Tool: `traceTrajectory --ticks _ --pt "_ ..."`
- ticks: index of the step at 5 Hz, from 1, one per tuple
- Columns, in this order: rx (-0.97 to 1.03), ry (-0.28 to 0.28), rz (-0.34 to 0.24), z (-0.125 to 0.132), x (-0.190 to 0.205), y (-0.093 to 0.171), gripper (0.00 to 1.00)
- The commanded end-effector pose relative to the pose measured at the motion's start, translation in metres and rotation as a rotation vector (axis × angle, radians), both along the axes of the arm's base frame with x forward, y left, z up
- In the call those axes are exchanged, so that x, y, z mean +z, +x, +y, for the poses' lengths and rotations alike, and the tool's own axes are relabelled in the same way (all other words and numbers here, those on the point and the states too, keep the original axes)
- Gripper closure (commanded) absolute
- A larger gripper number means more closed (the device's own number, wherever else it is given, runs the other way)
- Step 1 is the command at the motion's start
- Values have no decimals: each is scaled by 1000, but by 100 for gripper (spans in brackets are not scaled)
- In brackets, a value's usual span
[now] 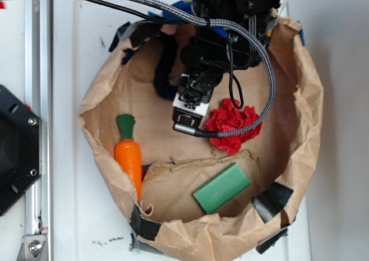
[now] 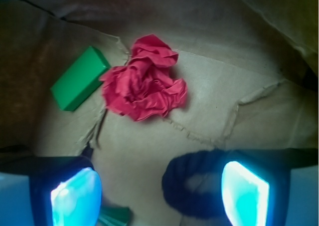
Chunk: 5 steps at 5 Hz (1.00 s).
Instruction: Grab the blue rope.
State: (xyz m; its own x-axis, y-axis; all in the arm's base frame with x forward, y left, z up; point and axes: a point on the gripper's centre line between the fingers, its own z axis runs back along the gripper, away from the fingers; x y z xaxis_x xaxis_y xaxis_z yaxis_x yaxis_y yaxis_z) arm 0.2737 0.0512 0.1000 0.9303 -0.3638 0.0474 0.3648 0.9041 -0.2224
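In the exterior view a round nest of crumpled brown paper (image 1: pixel 300 99), patched with black tape, fills the middle of the frame on a white table (image 1: pixel 75 42). The black robot arm (image 1: pixel 230 25) comes down from the top centre, and its grey braided cable (image 1: pixel 268 76) loops along the right of it and curls back to a plug just below the gripper (image 1: pixel 193 97). The blue rope (image 1: pixel 167 65), dark and twisted, lies on the paper in the upper middle of the frame, curving down just left of the gripper; whether they touch cannot be told from here.

In the wrist view the gripper (image 2: pixel 159 188) stands spread apart, its two fingertips glowing pale blue at the lower left and lower right of the frame with bare paper and the rope's loop between them, gripping nothing. The blue rope (image 2: pixel 187 183) shows as a dark loop at the lower centre-right, lying against the inner side of the right fingertip (image 2: pixel 244 191) and partly hidden behind it.

A crumpled red cloth (image 1: pixel 233 123) lies to the right of the gripper in the exterior view and in the upper middle of the wrist view (image 2: pixel 144 81). A green block (image 1: pixel 222 187) rests lower centre on the paper; in the wrist view it sits upper left, just beside the cloth (image 2: pixel 79 77). A toy carrot (image 1: pixel 128 151) with a green top lies at the lower left of the nest, near the paper wall
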Motion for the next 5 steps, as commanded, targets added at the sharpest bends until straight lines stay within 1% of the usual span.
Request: traceTrajectory --ticks 1,2,3,4,5 --pt "-61 134 -51 -37 -4 7 0" --pt "-51 130 -51 -37 -5 7 0" --pt "48 124 -90 -44 0 0 0" --pt "113 138 -147 -55 6 -8 0" --pt "143 164 -147 -54 -1 -12 0"
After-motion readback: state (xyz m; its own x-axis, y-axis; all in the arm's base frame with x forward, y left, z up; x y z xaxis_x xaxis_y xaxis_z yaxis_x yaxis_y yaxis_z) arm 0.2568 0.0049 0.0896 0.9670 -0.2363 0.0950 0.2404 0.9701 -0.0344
